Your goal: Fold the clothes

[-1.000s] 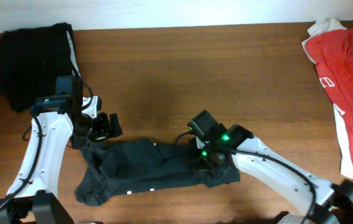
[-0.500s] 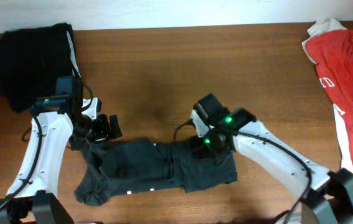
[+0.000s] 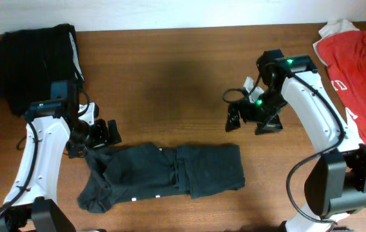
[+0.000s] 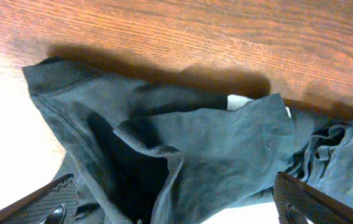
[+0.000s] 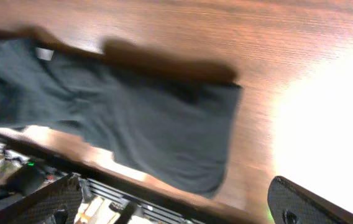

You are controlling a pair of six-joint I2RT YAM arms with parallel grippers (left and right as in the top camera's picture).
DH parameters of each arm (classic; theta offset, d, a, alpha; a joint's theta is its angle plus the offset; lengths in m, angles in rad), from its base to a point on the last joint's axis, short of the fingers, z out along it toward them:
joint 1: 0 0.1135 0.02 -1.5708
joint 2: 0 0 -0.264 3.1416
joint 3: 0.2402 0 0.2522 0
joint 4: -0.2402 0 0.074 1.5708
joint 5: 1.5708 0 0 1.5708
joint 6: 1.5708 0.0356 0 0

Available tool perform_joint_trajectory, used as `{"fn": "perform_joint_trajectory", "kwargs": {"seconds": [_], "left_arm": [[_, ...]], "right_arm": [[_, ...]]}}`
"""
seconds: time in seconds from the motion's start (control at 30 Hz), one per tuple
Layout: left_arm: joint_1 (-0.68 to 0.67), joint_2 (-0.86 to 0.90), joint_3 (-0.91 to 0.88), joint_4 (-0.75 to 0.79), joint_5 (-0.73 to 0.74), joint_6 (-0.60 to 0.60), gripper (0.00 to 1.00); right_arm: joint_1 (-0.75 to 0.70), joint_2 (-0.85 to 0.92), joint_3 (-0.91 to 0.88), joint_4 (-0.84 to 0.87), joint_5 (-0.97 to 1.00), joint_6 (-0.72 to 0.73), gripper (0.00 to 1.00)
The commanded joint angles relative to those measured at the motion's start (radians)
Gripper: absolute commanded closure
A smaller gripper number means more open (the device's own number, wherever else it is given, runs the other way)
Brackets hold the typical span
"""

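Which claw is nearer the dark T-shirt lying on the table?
Left. The left claw hovers open at the dark T-shirt's left end; the right claw is clear of it, over bare table past its right corner.

A brown wooden table (image 3: pixel 170 90) fills nearly the whole overhead frame, its grain running left to right. Along the top edge runs a pale cream strip (image 3: pixel 170 13) beyond the table's far edge; whether it is wall or floor cannot be told. A soft dark shadow (image 3: pixel 183 69) lies on the wood at upper centre. White glare (image 4: pixel 9 149) washes out the wood at lower left of the left wrist view and at the right of the right wrist view.
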Motion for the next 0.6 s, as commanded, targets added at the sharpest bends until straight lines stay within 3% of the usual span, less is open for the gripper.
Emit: {"fn": "perform_joint_trajectory", "kwargs": {"seconds": [0.0, 0.17, 0.2, 0.23, 0.27, 0.3, 0.33, 0.43, 0.57], "left_arm": [[0.002, -0.017, 0.008, -0.008, 0.003, 0.006, 0.01], [0.002, -0.017, 0.008, -0.008, 0.003, 0.006, 0.01], [0.002, -0.017, 0.008, -0.008, 0.004, 0.005, 0.01], [0.002, -0.017, 0.008, -0.008, 0.003, 0.005, 0.01], [0.002, -0.017, 0.008, -0.008, 0.003, 0.006, 0.01], [0.002, -0.017, 0.008, -0.008, 0.003, 0.006, 0.01], [0.002, -0.017, 0.008, -0.008, 0.003, 0.006, 0.01], [0.002, -0.017, 0.008, -0.009, 0.003, 0.006, 0.01], [0.002, -0.017, 0.008, -0.012, 0.004, 0.006, 0.01]], "right_arm": [[-0.006, 0.002, -0.254, 0.085, 0.042, -0.039, 0.00], [0.007, 0.002, -0.560, 0.348, -0.116, -0.035, 0.12], [0.019, 0.002, -0.587, 0.386, -0.142, -0.030, 0.24], [0.033, 0.002, -0.603, 0.436, -0.143, 0.026, 0.47], [0.039, 0.002, -0.603, 0.508, -0.142, 0.094, 0.78], [0.037, 0.002, -0.603, 0.544, -0.142, 0.117, 0.92], [0.028, 0.002, -0.599, 0.584, -0.131, 0.139, 0.96], [-0.058, 0.002, -0.513, 0.636, -0.039, 0.229, 0.96], [-0.309, 0.002, -0.306, 0.509, 0.009, 0.216, 0.96]]}}
